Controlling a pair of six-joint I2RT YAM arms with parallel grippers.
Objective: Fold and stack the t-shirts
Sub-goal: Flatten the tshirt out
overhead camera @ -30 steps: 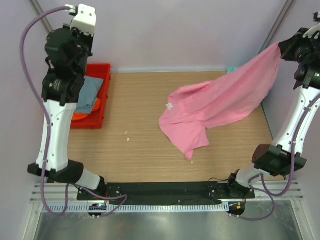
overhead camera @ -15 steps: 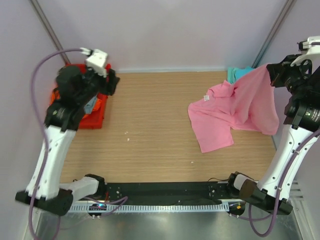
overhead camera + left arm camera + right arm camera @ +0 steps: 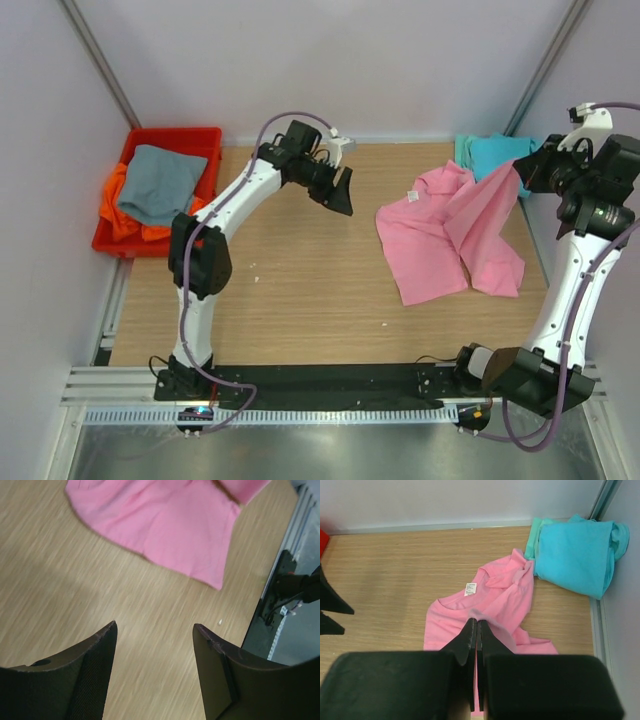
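Observation:
The pink t-shirt [image 3: 432,243] lies crumpled on the right half of the table, its label [image 3: 471,588] facing up. One edge rises to my right gripper [image 3: 520,172], which is shut on that pink cloth [image 3: 510,595] and holds it above the table. My left gripper [image 3: 338,192] hovers open over bare wood at the table's middle, left of the shirt, with nothing between its fingers [image 3: 100,650]. In the left wrist view the pink t-shirt [image 3: 165,520] lies beyond the fingertips. A folded teal t-shirt [image 3: 495,150] sits in the back right corner. The grey t-shirt [image 3: 158,183] rests on the orange one [image 3: 114,198].
The red bin [image 3: 206,136] stands at the back left and holds the grey and orange shirts. Purple walls close in the back and sides. A black mounting rail [image 3: 330,380] runs along the near edge. The teal t-shirt [image 3: 577,555] lies against the right wall.
My left arm swung from the bin out to the table's middle and its gripper opened. My right gripper came down and inward, and the pink shirt settled further right.

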